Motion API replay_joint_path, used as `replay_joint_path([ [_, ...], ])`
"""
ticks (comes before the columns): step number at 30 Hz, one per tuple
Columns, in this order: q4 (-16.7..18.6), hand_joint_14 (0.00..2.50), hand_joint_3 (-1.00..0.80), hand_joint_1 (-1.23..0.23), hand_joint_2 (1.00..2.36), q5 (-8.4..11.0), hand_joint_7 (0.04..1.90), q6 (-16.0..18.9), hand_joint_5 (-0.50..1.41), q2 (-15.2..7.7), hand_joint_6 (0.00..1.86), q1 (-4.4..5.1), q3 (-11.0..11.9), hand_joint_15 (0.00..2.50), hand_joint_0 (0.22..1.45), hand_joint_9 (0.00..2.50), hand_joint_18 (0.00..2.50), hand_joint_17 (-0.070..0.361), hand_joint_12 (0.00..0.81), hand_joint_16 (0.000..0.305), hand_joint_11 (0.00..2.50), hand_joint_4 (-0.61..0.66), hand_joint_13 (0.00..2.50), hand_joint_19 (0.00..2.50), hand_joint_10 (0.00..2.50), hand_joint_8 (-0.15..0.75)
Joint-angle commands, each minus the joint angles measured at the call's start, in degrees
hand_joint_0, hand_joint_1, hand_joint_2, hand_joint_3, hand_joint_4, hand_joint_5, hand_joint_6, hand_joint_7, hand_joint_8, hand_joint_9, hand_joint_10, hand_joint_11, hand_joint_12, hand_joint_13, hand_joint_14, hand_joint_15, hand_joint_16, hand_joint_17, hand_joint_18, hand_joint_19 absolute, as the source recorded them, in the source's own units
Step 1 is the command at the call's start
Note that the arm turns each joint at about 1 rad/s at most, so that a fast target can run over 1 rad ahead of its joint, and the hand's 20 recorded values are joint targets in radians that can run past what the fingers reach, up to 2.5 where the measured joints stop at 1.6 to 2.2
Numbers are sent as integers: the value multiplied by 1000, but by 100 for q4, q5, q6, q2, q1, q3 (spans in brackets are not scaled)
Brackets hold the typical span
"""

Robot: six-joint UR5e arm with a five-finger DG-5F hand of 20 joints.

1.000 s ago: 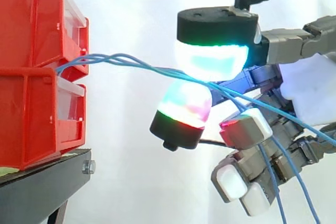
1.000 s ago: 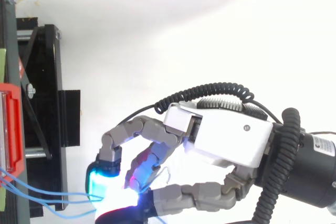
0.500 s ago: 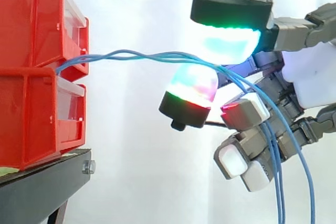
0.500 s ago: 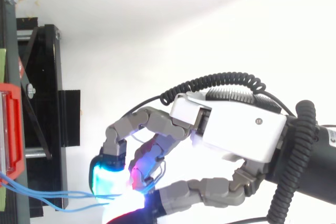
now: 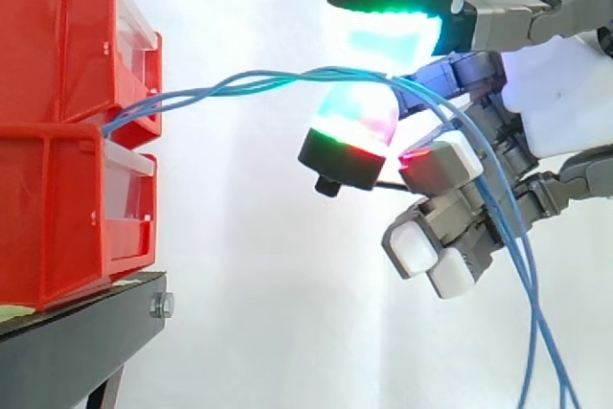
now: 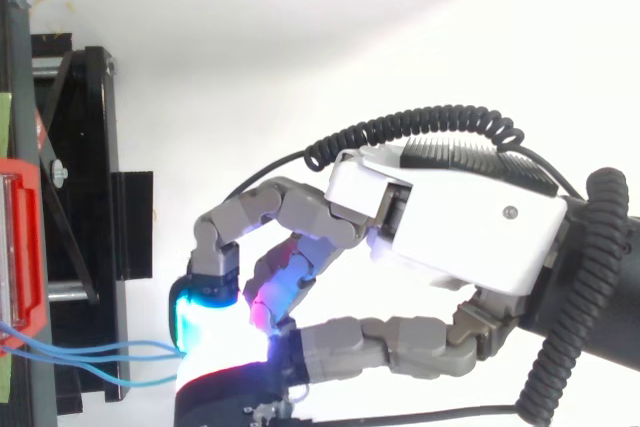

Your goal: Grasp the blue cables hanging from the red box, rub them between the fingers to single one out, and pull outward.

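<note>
Side view: stacked red bins [image 5: 57, 64] sit at the left on a black stand [image 5: 77, 332], in front of a white curtain [image 5: 239, 284]. A bundle of thin blue cables [image 5: 259, 79] comes out of the seam between the upper and lower bin. It climbs gently to the right through open air to the robot hand [image 5: 556, 93], which enters from the right edge.

The hand pinches the blue cables between an upper fingertip pad [image 5: 388, 40] glowing cyan and green and a lower pad [image 5: 356, 120] glowing magenta and green. The pads press together from above and below, with the strands passing between them. Past the pinch the cables arch over the hand's other fingers [image 5: 436, 162] (these are curled loosely underneath, with pale pads) and hang down towards the lower right corner.

Top view: the hand [image 6: 460, 237] reaches in from the right with its fingers bent towards the left. The glowing pads meet near the bottom edge, well apart from the bins. The blue cables [image 6: 90, 352] run from the red bin [image 6: 22, 247] at the left edge straight across to the bright pads, separating slightly into individual strands along the way.
</note>
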Motion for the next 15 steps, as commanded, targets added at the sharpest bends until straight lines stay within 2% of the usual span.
replay_joint_path([
  [1, 0, 24, -257, -704, 1011, -13, 995, -61, -139, 2, 909, -5, 9, 620, 599, 1187, 802, 99, 360, 44, 988, 33, 930, 537, 22, 273],
  [9, -18, 24, -234, -802, 1014, -13, 967, -26, -158, 2, 924, 21, 9, 624, 637, 1129, 766, 92, 338, 41, 1011, 8, 910, 544, 22, 250],
  [15, -18, 24, -349, -849, 1011, -4, 935, 9, -166, 2, 932, 39, 9, 620, 698, 1111, 753, 87, 326, 38, 1028, -46, 901, 523, 22, 240],
])
